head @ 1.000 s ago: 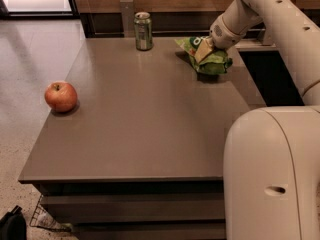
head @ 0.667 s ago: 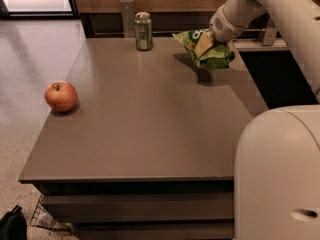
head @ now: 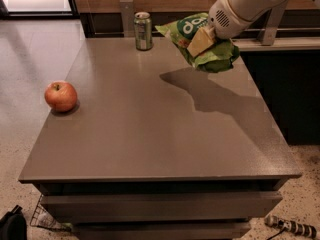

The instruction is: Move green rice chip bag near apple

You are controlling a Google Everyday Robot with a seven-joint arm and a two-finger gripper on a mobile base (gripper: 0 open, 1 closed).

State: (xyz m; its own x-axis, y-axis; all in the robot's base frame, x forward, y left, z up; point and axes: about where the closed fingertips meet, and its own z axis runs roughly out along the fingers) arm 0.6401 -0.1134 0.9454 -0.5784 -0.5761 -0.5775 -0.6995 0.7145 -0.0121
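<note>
One tool (head: 201, 42), clamped on the green rice chip bag (head: 220, 58), holds it above the table (head: 150, 139), far from the apple (head: 61, 96).

1 view, high and near, looking down across the table (head: 150, 139), pincer (head: 203, 41) upper right

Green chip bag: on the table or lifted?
Lifted: the gripper, above the far right of the table, holds the green rice chip bag over its shadow.
</note>
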